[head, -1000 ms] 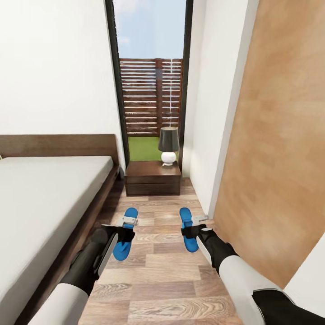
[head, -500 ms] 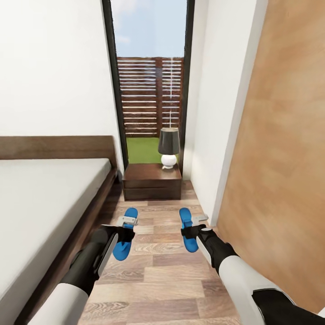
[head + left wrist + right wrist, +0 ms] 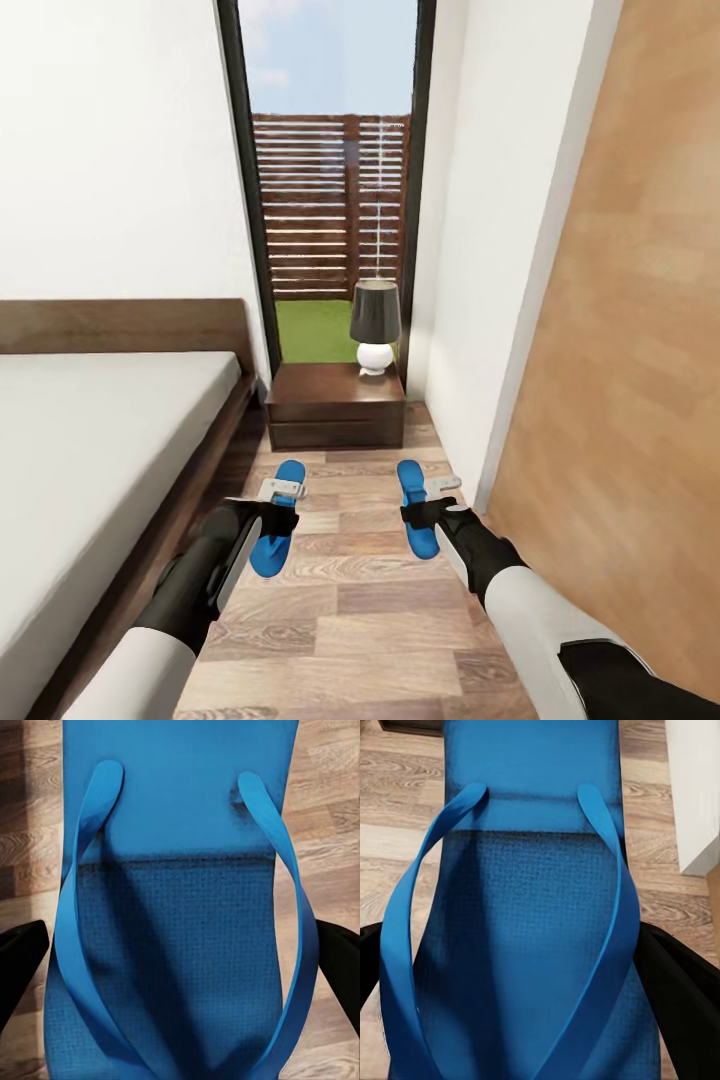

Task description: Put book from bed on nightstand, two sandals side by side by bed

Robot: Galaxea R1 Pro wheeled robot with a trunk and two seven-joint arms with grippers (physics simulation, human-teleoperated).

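Note:
Each of my grippers holds one bright blue sandal above the wood-plank floor, in the aisle right of the bed (image 3: 100, 430). The left gripper (image 3: 282, 494) is shut on the left sandal (image 3: 272, 545), close to the bed frame. The right gripper (image 3: 432, 492) is shut on the right sandal (image 3: 411, 485). In the left wrist view the sandal (image 3: 180, 907) lies between dark fingers (image 3: 19, 960). The right wrist view shows its sandal (image 3: 532, 915) the same way, with one finger (image 3: 679, 990) against its edge. The nightstand (image 3: 335, 400) stands ahead by the headboard. The book is out of view.
A lamp (image 3: 375, 325) with a dark shade and white base stands on the nightstand. Behind it is a tall dark-framed window (image 3: 330, 200) showing grass and a slatted fence. A white wall and a wood-grain panel (image 3: 640, 350) close the aisle on the right.
The whole view has crept forward along the aisle, so the nightstand and window look slightly nearer. Both grippers still hold their sandals in the same pose.

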